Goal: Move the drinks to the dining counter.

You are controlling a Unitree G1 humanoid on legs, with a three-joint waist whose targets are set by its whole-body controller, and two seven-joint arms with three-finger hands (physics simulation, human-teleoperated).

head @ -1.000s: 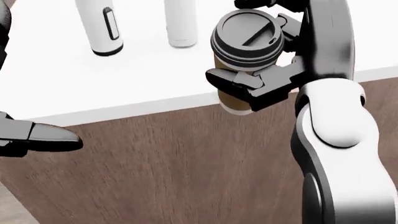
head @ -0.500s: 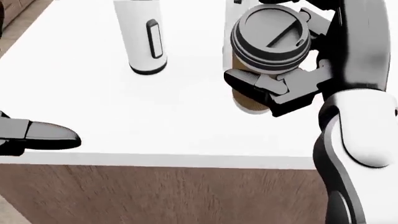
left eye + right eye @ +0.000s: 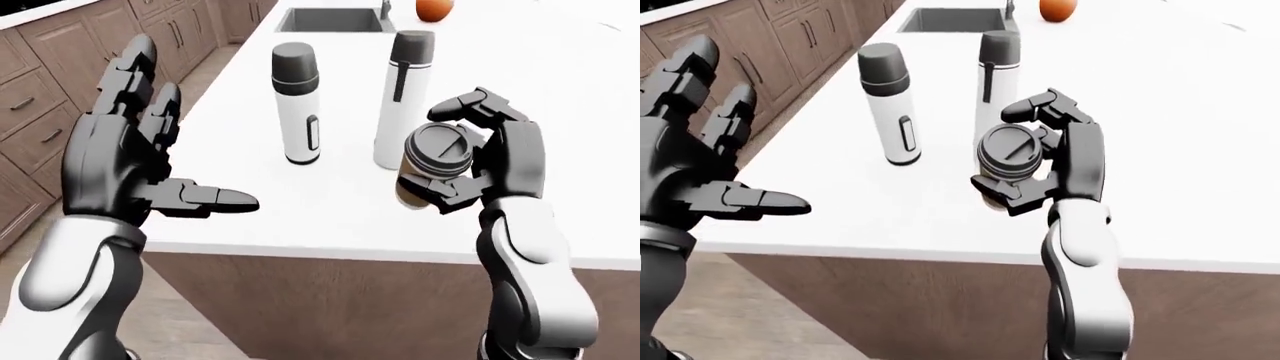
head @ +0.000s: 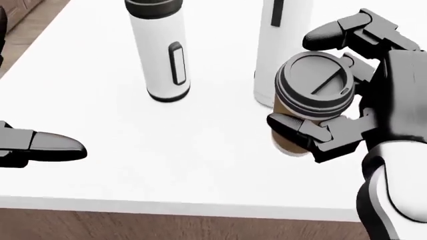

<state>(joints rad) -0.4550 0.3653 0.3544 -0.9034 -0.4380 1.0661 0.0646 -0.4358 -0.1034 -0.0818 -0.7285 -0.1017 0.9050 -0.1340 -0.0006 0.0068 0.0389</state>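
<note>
Right hand (image 3: 478, 154): fingers clamped round a coffee cup (image 4: 308, 106), holding it above the white tabletop (image 4: 166, 150), near its bottom edge in the head view.
Coffee cup: brown, dark lid, just beside the taller bottle.
Left hand (image 3: 140, 157): fingers spread apart, holding nothing, at the tabletop's left edge.
Bottles: short flask (image 3: 297, 105) and taller bottle (image 3: 399, 101) upright on the tabletop.
Far end: sink (image 3: 330, 19), orange (image 3: 434, 8).
</note>
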